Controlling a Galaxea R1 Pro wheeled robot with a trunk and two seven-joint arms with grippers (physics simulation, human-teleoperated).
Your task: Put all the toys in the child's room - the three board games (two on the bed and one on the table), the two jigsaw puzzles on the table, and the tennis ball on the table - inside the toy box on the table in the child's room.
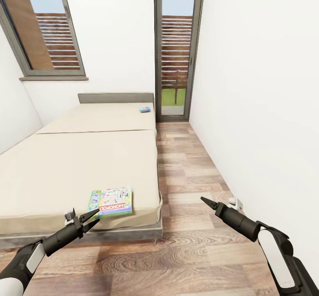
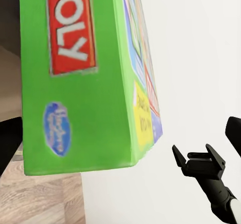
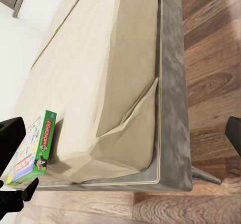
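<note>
Left gripper [image 1: 90, 218], fingers spread wide, nears the flat green-edged cardboard board game [image 1: 111, 201] (light, stiff, probably slick): pinch its near edge

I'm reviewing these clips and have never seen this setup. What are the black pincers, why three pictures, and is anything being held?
This is a simulated two-armed robot. The large picture comes from its head camera; the other two come from cameras near each pincer. The left gripper is open, reaching toward a green-edged board game lying near the foot corner of the bed. It holds nothing yet. The right gripper hangs over the wood floor, appearing open and empty. A small blue game lies near the headboard. The left wrist camera sees the green game close up.
</note>
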